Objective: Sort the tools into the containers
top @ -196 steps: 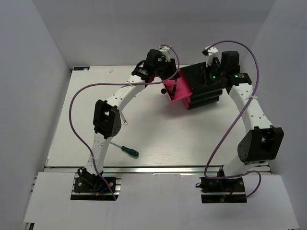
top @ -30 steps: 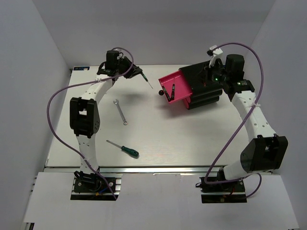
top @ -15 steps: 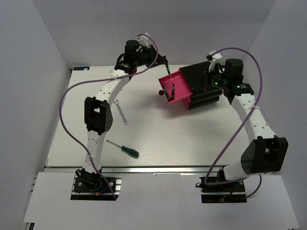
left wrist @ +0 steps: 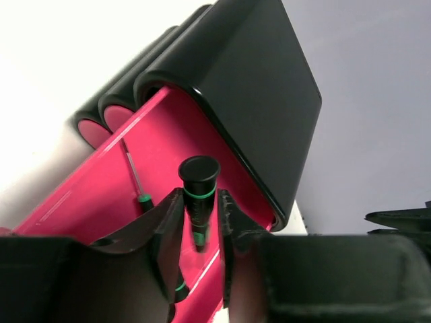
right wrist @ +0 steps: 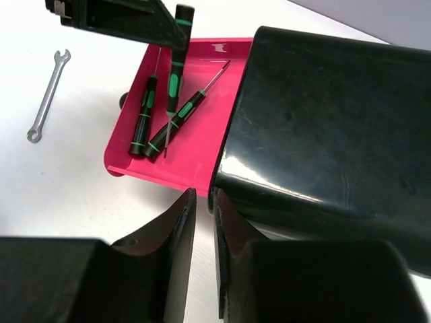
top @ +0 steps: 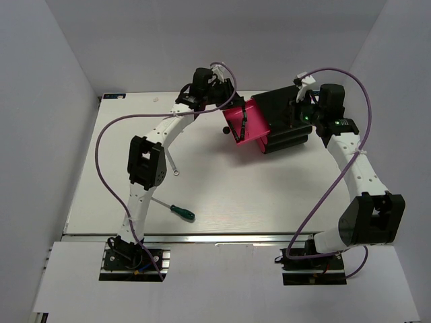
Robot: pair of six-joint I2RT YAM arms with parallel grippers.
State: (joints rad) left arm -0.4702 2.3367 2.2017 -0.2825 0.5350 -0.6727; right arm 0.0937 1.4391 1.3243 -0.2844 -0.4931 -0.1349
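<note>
Left gripper [left wrist: 199, 202] has swung to 12 o'clock, clamped on a black, green-banded precision screwdriver [left wrist: 198, 176] above the open pink-red drawer [left wrist: 87, 195]; right gripper [right wrist: 202, 198] nearly closed.

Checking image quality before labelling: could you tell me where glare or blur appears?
Left wrist: table blown out white, left claw on the screwdriver dark and soft. Right wrist: soft reflections on the cabinet. Top: even light, faint shadows.
</note>
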